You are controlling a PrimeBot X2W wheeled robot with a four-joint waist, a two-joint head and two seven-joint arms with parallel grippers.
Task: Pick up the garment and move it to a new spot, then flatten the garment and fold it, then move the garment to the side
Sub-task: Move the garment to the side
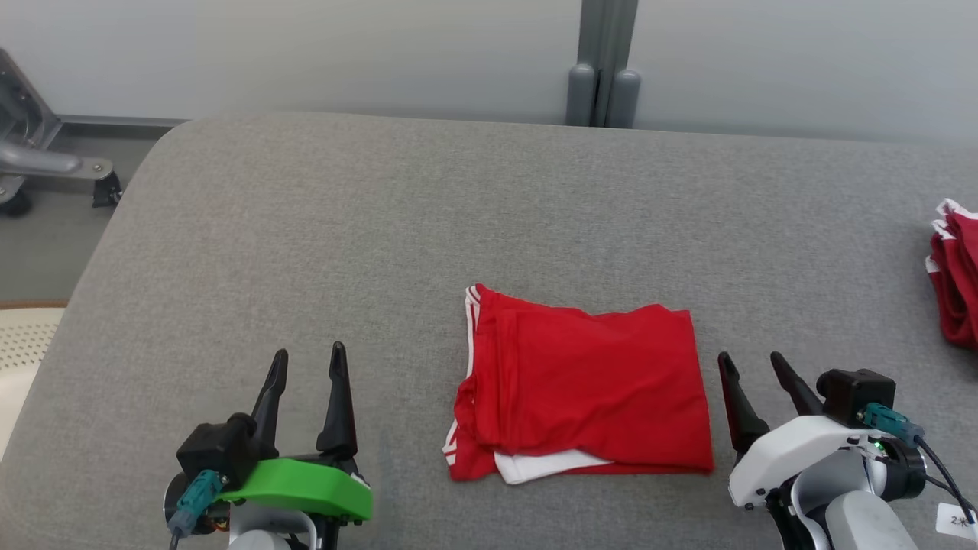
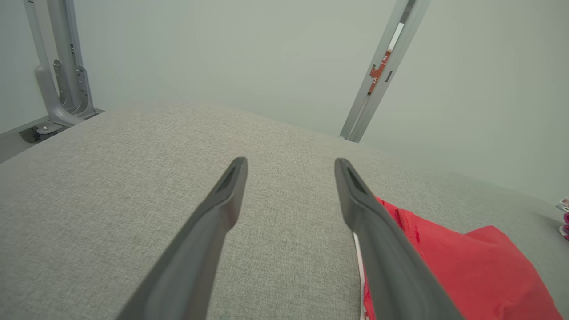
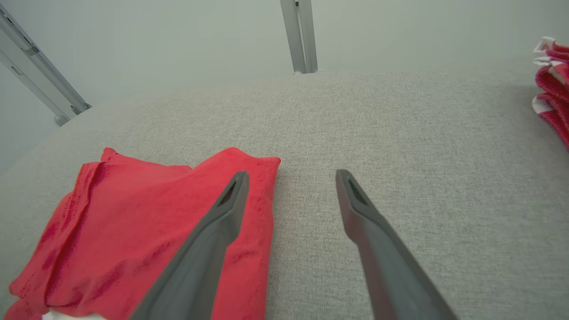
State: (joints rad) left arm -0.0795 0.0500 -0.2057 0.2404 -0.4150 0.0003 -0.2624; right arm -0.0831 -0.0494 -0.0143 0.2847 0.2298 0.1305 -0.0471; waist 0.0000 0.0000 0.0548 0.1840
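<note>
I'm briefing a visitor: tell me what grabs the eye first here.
The folded red garment with white trim lies mid-front on the grey fabric-covered surface, between the open left gripper and open right gripper. A pile of similar red-and-white clothes sits at the surface's right edge.

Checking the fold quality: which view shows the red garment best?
Head view: the whole garment lies folded, all edges visible. The left wrist view shows one part, cut by the frame and a finger; the right wrist view shows most, with a finger across it.
</note>
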